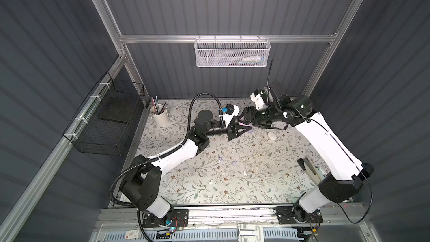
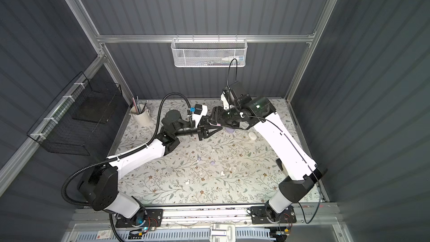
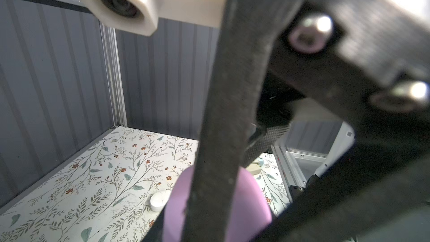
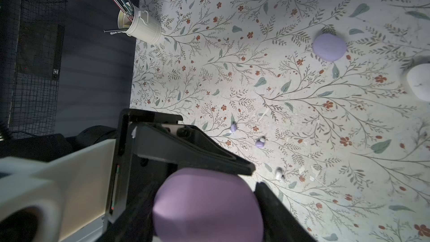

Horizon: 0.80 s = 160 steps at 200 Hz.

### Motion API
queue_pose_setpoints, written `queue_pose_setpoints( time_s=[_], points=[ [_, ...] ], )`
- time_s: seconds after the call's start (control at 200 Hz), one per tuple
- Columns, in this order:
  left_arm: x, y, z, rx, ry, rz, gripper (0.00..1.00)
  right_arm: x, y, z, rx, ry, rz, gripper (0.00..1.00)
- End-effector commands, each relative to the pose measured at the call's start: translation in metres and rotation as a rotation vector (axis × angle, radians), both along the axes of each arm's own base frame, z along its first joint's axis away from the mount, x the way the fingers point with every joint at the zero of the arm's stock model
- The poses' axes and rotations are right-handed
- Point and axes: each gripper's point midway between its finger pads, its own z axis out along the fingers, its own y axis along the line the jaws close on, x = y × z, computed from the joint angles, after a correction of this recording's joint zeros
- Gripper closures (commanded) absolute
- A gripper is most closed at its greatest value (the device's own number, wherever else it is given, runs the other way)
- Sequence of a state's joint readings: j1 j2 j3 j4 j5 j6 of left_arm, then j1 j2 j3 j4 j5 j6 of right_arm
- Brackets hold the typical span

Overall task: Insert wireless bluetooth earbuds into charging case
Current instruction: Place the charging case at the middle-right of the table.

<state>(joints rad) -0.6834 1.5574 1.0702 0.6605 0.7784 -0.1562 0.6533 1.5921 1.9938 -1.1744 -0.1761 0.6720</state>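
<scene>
The flowered table point(image 1: 232, 194) is seen filling the booth floor in both top views. Both arms are stretched to its far middle, wrists nearly meeting. A black wire basket point(image 1: 109, 117) is hung on the left wall and a white mesh basket point(image 1: 232, 53) on the back rail, its contents too blurred to be named. A cream cup point(image 1: 160, 117) of pens is stood at the far left corner.

Now the grip: the pink case point(image 4: 207, 206) is clamped between the fingers of the right gripper and held off the table. Its lid seam cannot be made out. The left gripper is placed close beside it, but whether its jaws are wide or narrow cannot be told.

A lavender case point(image 4: 329, 47) is seen lying on the table just right of the held one, half hidden in the top views. A white case point(image 1: 271, 136) is found further right, cut off at the edge of the right wrist view.

The earbuds point(image 4: 259, 143) are scattered loose on the near middle of the table, well apart from every case. Lavender and white ones are made out; the rest are mere specks.
</scene>
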Motion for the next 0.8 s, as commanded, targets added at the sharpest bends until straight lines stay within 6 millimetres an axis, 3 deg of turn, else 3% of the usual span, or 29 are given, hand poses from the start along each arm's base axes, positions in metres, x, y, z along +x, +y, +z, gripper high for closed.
queue_pose_setpoints(
  time_s=[0.0, 0.12, 0.23, 0.345, 0.455, 0.745, 0.795],
  points=[
    [-0.002, 0.005, 0.012, -0.014, -0.042, 0.007, 0.65, -0.009, 0.004, 0.004, 0.030, 0.016, 0.026, 0.42],
    [0.000, 0.005, 0.010, -0.003, -0.033, 0.014, 0.55, -0.007, 0.000, 0.002, 0.022, 0.008, 0.010, 0.45],
    [0.003, 0.006, 0.001, 0.030, -0.007, 0.035, 0.30, -0.004, -0.014, 0.000, 0.004, -0.005, -0.036, 0.48],
    [0.009, 0.013, -0.022, 0.092, 0.031, 0.108, 0.01, 0.000, -0.041, -0.011, -0.017, -0.017, -0.113, 0.49],
    [0.015, 0.026, -0.049, 0.165, 0.078, 0.198, 0.00, 0.000, -0.076, -0.036, -0.055, -0.012, -0.209, 0.49],
    [0.035, 0.068, -0.109, 0.342, 0.216, 0.447, 0.00, -0.023, -0.186, -0.173, -0.225, 0.120, -0.524, 0.49],
    [0.038, 0.074, -0.116, 0.354, 0.236, 0.471, 0.00, -0.027, -0.199, -0.184, -0.234, 0.112, -0.562, 0.49]
  ],
)
